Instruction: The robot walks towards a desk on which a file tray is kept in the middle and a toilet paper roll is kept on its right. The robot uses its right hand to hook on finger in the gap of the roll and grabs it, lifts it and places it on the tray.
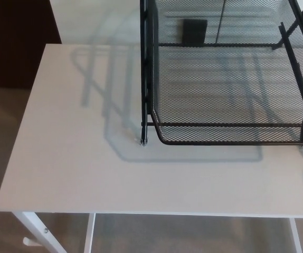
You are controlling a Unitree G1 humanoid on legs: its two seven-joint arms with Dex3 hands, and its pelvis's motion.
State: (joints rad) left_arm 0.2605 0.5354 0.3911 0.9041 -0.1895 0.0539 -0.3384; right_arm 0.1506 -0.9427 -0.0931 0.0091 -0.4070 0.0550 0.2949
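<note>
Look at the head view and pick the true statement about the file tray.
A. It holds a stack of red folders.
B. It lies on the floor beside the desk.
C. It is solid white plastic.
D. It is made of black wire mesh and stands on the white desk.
D: the file tray shows open black mesh through which the white desk can be seen, and its frame stands on the desk top.

Left hand: not in view; no colour, shape or marking can be told.
Right hand: not in view; nothing of its casing is shown.
Arms: not in view; no cable, screw or marking is shown in the head view.
</note>
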